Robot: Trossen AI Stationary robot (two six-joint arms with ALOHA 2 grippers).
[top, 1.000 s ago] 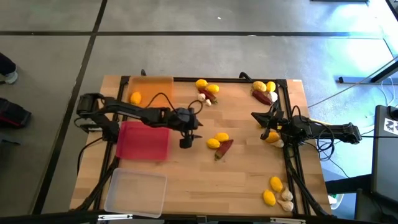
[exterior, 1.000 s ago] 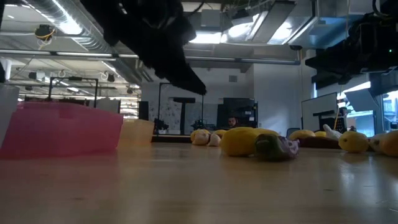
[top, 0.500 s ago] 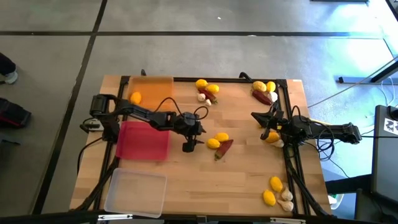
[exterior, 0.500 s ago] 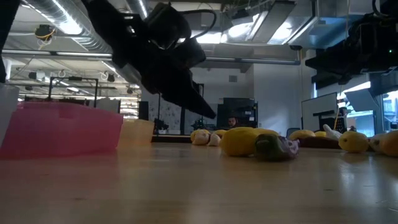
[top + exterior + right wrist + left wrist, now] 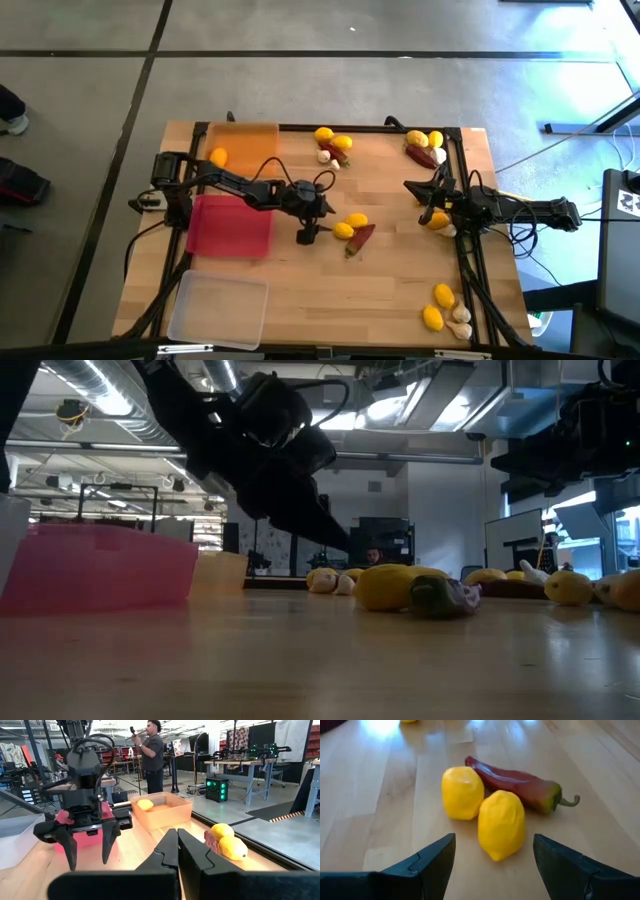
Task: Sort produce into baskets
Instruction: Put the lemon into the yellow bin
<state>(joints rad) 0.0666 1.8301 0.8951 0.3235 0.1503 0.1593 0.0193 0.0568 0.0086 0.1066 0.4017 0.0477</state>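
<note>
In the high view, your left gripper (image 5: 307,236) hangs at the centre of the frame, fingers apart, just left of two lemons (image 5: 350,225) and a red pepper (image 5: 361,238) that lie bunched together; the orange basket (image 5: 245,145) in the upper left already holds one lemon (image 5: 217,157), the red basket (image 5: 230,225) sits left of centre and the clear basket (image 5: 218,310) in the lower left. Other produce lies in clusters along the top edge and down the right side. Your right gripper (image 5: 413,193) waits at the right of the table. In the low view, the left arm slants down from the upper left toward the yellow fruit (image 5: 395,586) at centre, so a steep approach could nudge it and set it rolling. In the left wrist view, the open fingers (image 5: 432,857) frame the nearer lemon (image 5: 501,824) at centre, but it touches the second lemon (image 5: 462,792) and lies against the pepper (image 5: 520,782) behind; if you close here, one finger may catch the neighbour, shove the pair apart, or pinch the lemon off-centre so it squirts out. In the right wrist view, the right gripper (image 5: 177,837) at bottom centre has its fingers together, empty, and the left gripper (image 5: 85,845) shows open at left; two lemons (image 5: 227,840) and a pepper (image 5: 209,840) lie at right, close to the table's edge, where a careless sweep could knock them off.
</note>
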